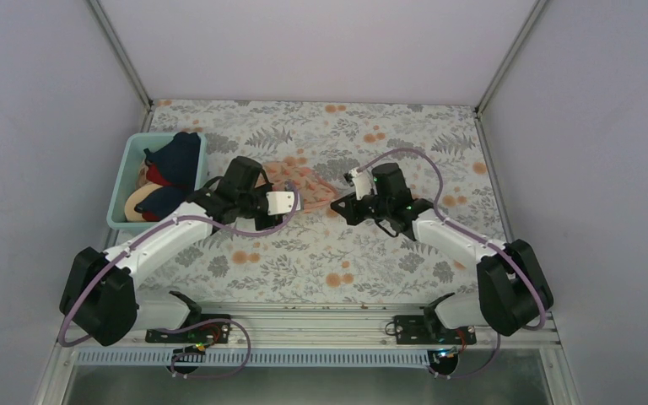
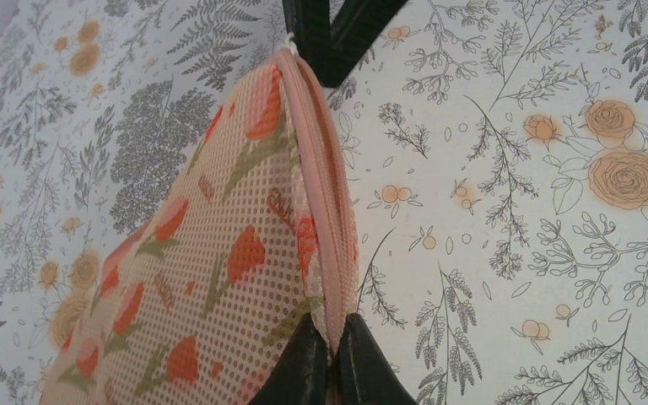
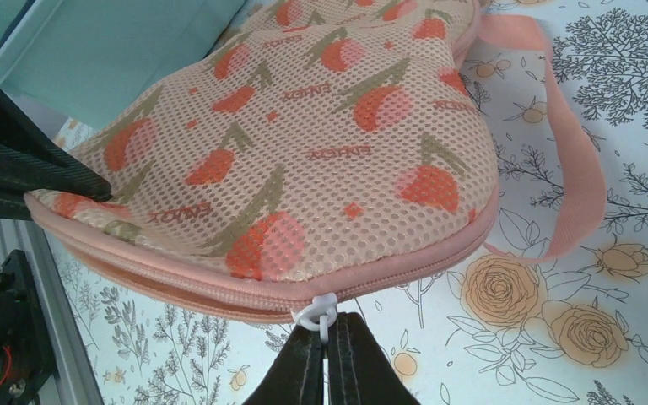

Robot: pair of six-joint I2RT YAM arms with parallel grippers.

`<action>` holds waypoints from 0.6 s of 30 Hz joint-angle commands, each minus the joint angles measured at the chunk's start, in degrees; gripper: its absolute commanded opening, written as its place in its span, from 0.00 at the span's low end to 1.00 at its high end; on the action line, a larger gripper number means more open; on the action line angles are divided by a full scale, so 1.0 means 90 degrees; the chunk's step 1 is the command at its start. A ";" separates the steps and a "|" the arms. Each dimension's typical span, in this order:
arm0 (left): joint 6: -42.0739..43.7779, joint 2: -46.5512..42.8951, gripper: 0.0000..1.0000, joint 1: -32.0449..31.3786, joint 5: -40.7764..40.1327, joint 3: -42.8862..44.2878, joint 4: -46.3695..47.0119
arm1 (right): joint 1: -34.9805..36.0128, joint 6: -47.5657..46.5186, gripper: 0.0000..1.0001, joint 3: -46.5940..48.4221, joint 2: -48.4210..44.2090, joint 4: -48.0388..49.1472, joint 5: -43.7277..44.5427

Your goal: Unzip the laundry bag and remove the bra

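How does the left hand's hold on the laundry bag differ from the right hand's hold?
The left hand pinches the laundry bag by its pink edge; the right hand pinches only the small white zipper pull. The left hand holds the end nearer the teal bin, the right hand the opposite end. Both are shut along the same zipper seam, which looks closed.

Robot test cell, laboratory type. Plain pale panels [image 1: 34, 126] on metal frame posts [image 1: 122, 55] enclose the left, right and far sides. The left arm [image 1: 160, 240] and the right arm [image 1: 456, 236], both cabled, are bolted to an aluminium rail [image 1: 321, 325] at the near edge. A floral cloth covers the worktop [image 1: 321, 253]. A teal bin [image 1: 164, 135] sits far left.
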 commanded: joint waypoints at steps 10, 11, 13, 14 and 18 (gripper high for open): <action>0.0803 -0.0020 0.66 0.0497 -0.1231 -0.0406 0.0306 | 0.0419 0.0182 0.04 -0.0344 -0.0018 0.0628 -0.0886; 0.0886 -0.0052 0.69 0.0480 -0.1287 -0.0390 0.0197 | 0.0536 0.0292 0.04 -0.0368 0.0050 0.0808 -0.0990; 0.0959 -0.0135 0.76 0.0449 -0.1297 -0.0267 -0.0098 | 0.0798 0.0465 0.04 -0.0314 0.0260 0.1078 -0.1006; 0.0963 -0.0168 0.79 0.0406 -0.1281 -0.0179 -0.0282 | 0.0899 0.0565 0.04 -0.0270 0.0353 0.1201 -0.1012; 0.0752 -0.0267 0.84 0.0007 -0.1100 0.0083 -0.0890 | 0.1174 0.0985 0.04 -0.0095 0.0674 0.1767 -0.1223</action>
